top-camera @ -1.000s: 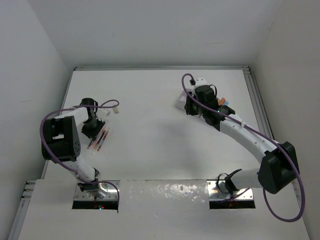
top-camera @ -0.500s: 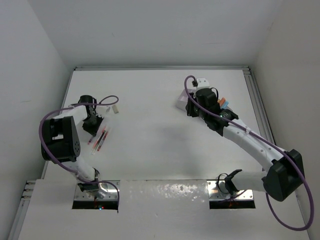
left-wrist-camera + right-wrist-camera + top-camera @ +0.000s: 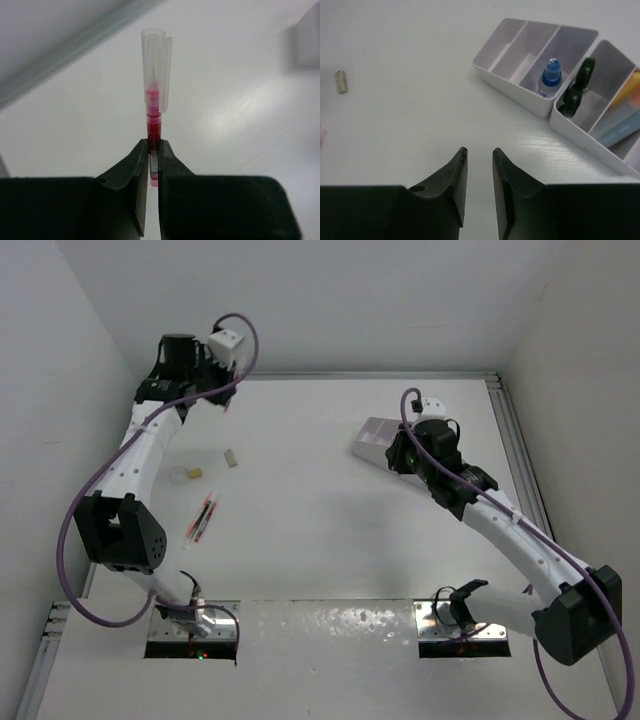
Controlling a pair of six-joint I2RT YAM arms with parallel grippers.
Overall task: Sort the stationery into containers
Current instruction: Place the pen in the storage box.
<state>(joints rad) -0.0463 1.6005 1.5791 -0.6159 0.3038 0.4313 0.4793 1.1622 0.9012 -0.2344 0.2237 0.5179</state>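
Note:
My left gripper (image 3: pixel 154 145) is shut on a thin red pen (image 3: pixel 156 95) with a clear cap, which sticks out past the fingertips. In the top view it (image 3: pixel 212 382) is raised high over the table's far left. Two more pink/red pens (image 3: pixel 205 518) lie on the table at the left. The white organizer (image 3: pixel 520 90) holds a blue-capped bottle (image 3: pixel 549 77), black-handled scissors (image 3: pixel 577 90) and orange and blue items at the right edge. My right gripper (image 3: pixel 478 152) is slightly open and empty, hovering just in front of the organizer (image 3: pixel 375 435).
A grey eraser (image 3: pixel 231 457) and a yellowish eraser (image 3: pixel 195 473) lie on the table at the left beside a small clear ring (image 3: pixel 180 475). The grey eraser also shows in the right wrist view (image 3: pixel 340 81). White walls enclose the table on three sides.
My left arm has risen from the pens on the table and swung toward the back with a red pen in its jaws. My right gripper has drawn back to the right, uncovering part of the organizer.

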